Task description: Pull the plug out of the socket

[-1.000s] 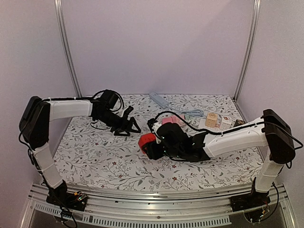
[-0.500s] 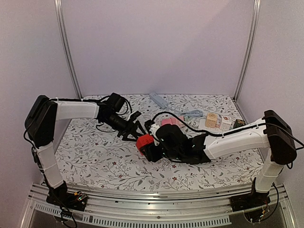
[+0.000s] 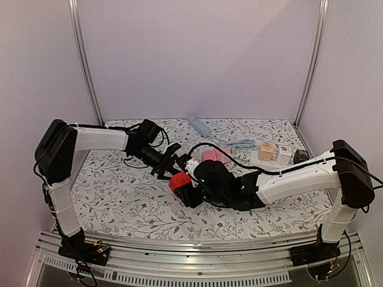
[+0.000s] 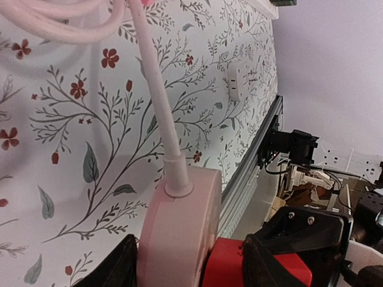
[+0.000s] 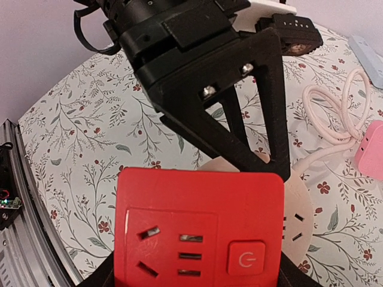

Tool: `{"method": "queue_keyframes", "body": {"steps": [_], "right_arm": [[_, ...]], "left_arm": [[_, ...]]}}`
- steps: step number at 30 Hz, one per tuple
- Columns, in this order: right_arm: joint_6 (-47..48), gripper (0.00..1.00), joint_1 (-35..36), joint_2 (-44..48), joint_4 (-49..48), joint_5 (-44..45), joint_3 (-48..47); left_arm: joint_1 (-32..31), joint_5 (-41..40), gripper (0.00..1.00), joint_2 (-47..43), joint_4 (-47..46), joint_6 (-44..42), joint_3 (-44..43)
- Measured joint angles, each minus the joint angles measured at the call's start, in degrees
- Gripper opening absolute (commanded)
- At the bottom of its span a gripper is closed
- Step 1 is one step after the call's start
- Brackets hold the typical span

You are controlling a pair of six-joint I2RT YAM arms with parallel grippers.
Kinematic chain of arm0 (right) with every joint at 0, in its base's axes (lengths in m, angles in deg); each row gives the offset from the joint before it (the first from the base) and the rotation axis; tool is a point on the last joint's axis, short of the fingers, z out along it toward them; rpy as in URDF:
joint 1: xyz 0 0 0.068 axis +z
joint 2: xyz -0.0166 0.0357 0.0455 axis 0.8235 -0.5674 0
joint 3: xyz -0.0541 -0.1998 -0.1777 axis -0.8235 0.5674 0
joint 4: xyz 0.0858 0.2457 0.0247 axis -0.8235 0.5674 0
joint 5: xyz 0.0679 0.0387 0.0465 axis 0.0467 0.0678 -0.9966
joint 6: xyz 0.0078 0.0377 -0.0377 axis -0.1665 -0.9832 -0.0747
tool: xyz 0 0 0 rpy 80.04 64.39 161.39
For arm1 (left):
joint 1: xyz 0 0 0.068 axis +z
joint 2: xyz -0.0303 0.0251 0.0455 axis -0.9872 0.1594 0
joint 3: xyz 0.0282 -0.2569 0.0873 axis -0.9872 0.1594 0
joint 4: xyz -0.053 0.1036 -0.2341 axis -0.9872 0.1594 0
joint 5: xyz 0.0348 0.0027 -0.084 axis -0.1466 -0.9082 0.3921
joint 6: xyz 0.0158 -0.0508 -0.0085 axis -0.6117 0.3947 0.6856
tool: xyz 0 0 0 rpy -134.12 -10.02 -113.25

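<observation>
The right tool (image 3: 186,189) clamps the square red plastic socket block (image 5: 200,239) by its sides and holds it over the floral-patterned counter (image 3: 119,191). This is probably to anchor it, so that a pull parts the pair rather than dragging both along. The pale pink plastic plug (image 4: 176,233) sits seated against the socket, its pink cable (image 4: 152,89) trailing off across the counter. The left tool (image 3: 177,162) straddles the plug, jaws half wide, with a gap showing on one side, so that grip looks not yet made.

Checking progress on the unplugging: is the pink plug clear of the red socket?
No, in the left wrist view the pink plug sits flush against the red socket, with no gap between them.
</observation>
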Motion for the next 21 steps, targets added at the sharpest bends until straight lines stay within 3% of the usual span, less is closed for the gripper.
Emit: {"method": "queue_keyframes", "body": {"steps": [4,21], "right_arm": [[0.0,0.31,0.2,0.0,0.0,0.5,0.0],[-3.3,0.31,0.0,0.1,0.4,2.2,0.0]], "left_arm": [[-0.2,0.6,0.58,0.5,0.1,0.0,-0.3],[-0.5,-0.9,0.29,1.2,0.6,-2.4,-0.6]]}}
